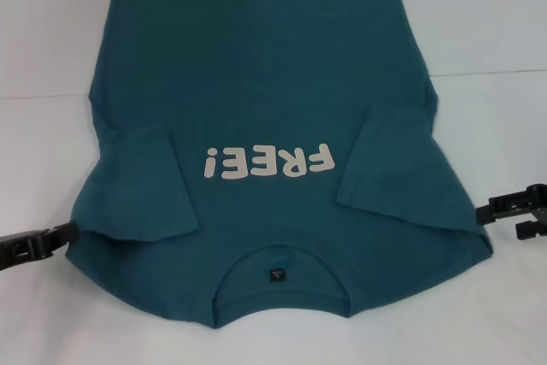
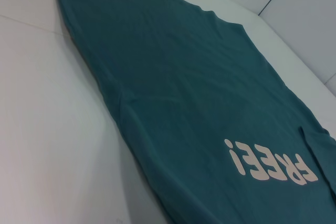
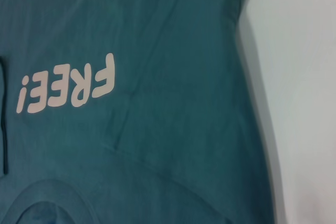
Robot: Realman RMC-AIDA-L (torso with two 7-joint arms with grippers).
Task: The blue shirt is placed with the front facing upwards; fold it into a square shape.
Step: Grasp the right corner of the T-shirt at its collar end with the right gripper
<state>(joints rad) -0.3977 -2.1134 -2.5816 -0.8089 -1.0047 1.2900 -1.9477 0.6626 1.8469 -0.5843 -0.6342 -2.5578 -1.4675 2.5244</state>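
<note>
the blue shirt (image 1: 273, 100) lies flat, sleeves folded inward, a hand at each shoulder.

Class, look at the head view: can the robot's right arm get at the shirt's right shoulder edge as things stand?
Probably yes. The right gripper sits beside the blue shirt at its shoulder edge, with only bare table there and nothing between them.

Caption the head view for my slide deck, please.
Blue shirt front-up on white table, sleeves folded inward; left gripper and right gripper at its sides.
</note>
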